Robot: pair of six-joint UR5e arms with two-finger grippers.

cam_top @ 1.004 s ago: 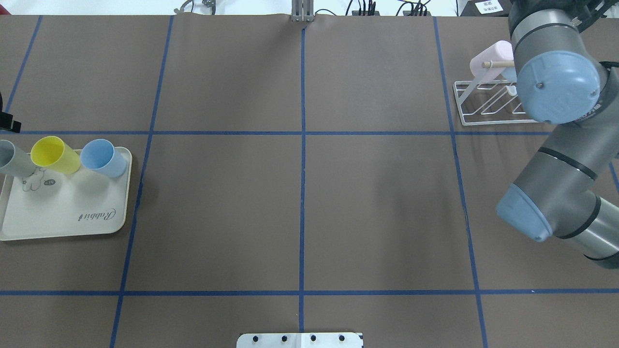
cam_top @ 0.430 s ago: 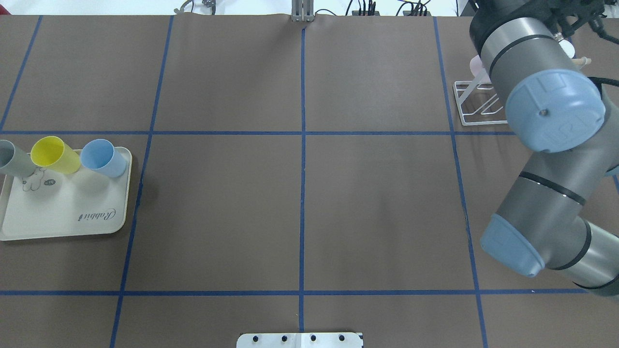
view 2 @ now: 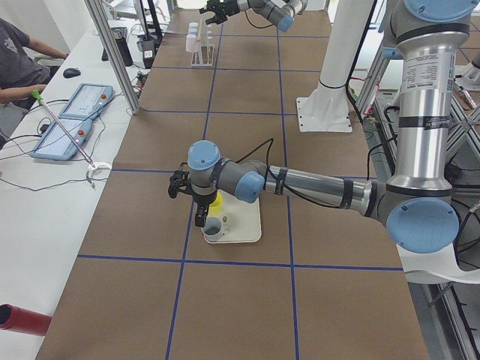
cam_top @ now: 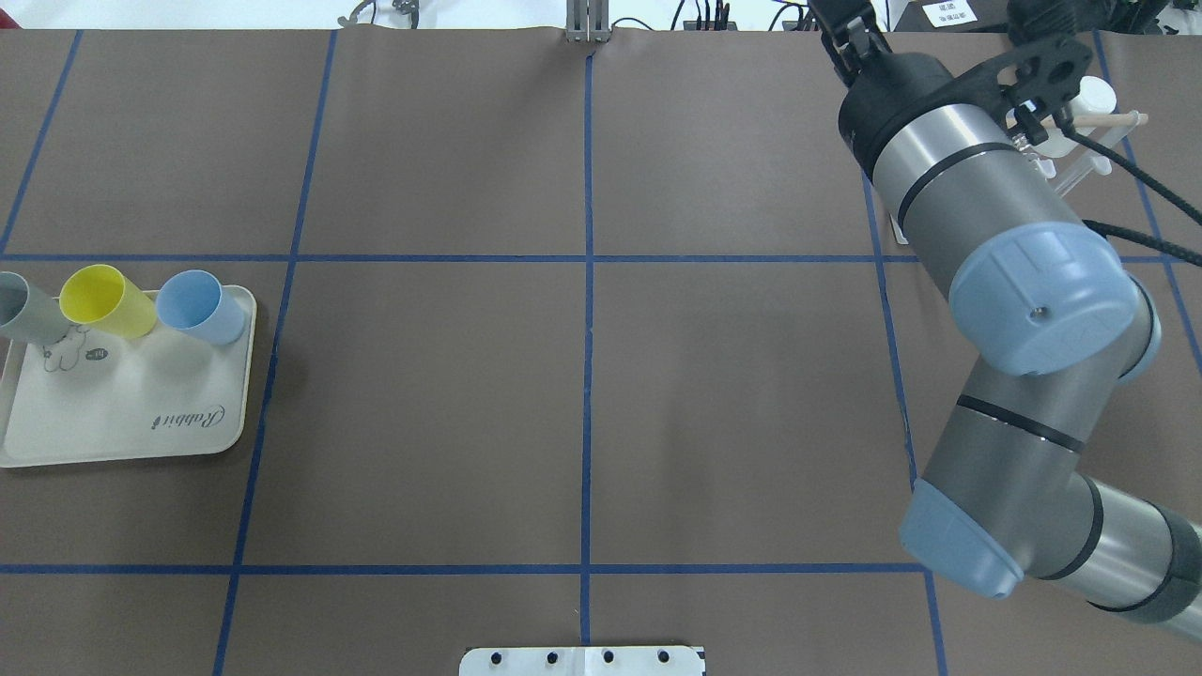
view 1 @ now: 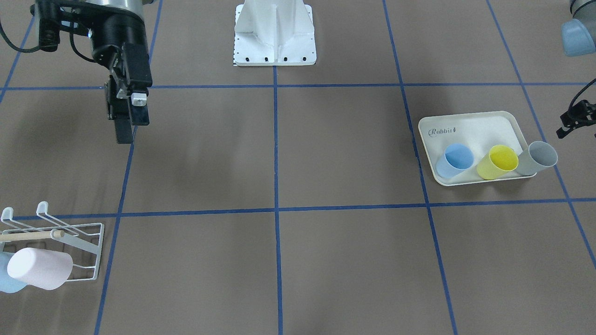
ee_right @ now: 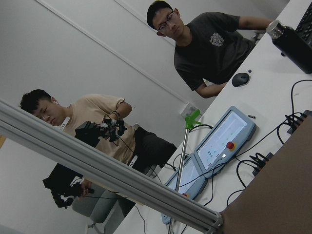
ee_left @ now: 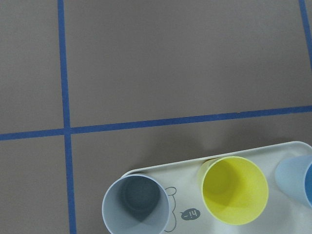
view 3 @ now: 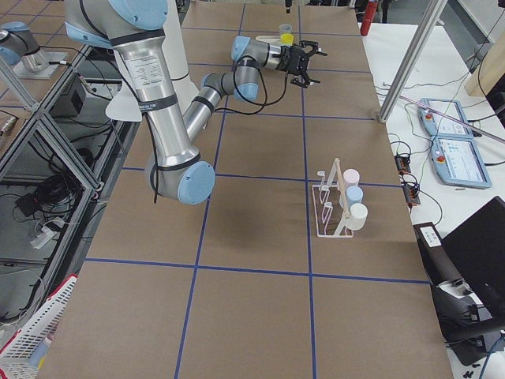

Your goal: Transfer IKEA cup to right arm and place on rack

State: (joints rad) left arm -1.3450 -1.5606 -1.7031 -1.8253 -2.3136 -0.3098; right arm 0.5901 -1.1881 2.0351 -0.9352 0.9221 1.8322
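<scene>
Three cups stand on the cream tray [view 1: 470,125]: blue [view 1: 455,158], yellow [view 1: 499,160] and grey [view 1: 539,157]. The left wrist view looks straight down into the grey cup [ee_left: 136,207] and the yellow cup [ee_left: 235,190]. My left gripper [view 2: 200,217] hangs just above the grey cup; it is open. The white wire rack [view 1: 88,228] carries a pink cup [view 1: 39,268], a light-blue one and a white one [view 3: 357,215]. My right gripper [view 1: 131,128] is open and empty, raised well away from the rack. In the overhead view my right arm [cam_top: 977,188] hides most of the rack.
The robot's white base [view 1: 274,32] stands at the middle of the table's robot side. Two people sit at a side desk [ee_right: 273,92] with tablets [view 2: 86,101]. Blue tape lines grid the brown table [cam_top: 582,394]. A red cylinder [view 2: 22,319] lies on the desk corner.
My right arm has swung away from the rack toward the table's middle, and now covers most of the rack in the overhead view. The cups on the tray have not moved.
</scene>
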